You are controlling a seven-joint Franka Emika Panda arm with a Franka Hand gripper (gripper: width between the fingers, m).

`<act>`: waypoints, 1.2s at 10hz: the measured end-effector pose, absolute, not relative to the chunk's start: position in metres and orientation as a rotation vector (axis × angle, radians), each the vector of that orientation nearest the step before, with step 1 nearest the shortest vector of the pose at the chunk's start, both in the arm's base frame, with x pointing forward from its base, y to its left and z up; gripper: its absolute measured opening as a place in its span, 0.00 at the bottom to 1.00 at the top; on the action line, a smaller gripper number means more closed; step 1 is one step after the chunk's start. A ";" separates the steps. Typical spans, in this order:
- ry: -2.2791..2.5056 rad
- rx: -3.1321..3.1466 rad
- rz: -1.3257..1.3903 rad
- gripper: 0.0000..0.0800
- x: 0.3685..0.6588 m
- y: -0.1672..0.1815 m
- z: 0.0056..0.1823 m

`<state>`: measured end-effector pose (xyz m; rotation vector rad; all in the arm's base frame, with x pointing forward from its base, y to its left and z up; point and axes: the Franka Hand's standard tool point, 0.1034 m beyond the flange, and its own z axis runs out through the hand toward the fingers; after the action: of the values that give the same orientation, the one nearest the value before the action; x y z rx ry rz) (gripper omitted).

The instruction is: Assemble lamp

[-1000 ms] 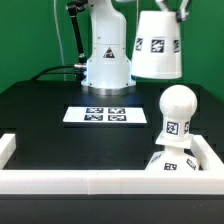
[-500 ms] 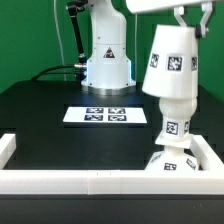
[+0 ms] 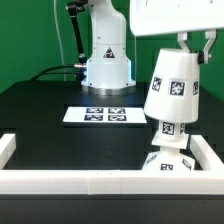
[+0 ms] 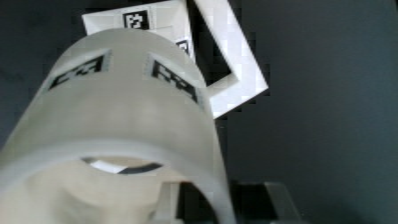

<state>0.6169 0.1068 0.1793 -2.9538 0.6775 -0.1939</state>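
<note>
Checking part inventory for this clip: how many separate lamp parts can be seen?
3: the shade held in the claw, the bulb mostly hidden beneath it, and the base below, by the white wall.

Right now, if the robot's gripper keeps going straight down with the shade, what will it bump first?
Probably the bulb. The gripper holds the shade tilted over the bulb's ball top, which it already hides. The base sits below. How much room is left inside the shade is unclear.

The arm reaches in from the top of the exterior view, wrist pointing down. The gripper point(image 3: 190, 45) hangs at that view's right, its fingers point(image 3: 207, 48) closed on something white (grip partly hidden).
</note>
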 end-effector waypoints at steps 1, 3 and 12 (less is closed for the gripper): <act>0.648 -2.965 -0.210 0.06 0.615 0.105 0.171; 0.638 -2.967 -0.245 0.06 0.611 0.112 0.158; 0.627 -2.977 -0.201 0.84 0.591 0.108 0.159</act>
<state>0.5906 0.1075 0.1585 -2.9766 0.6265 -0.2005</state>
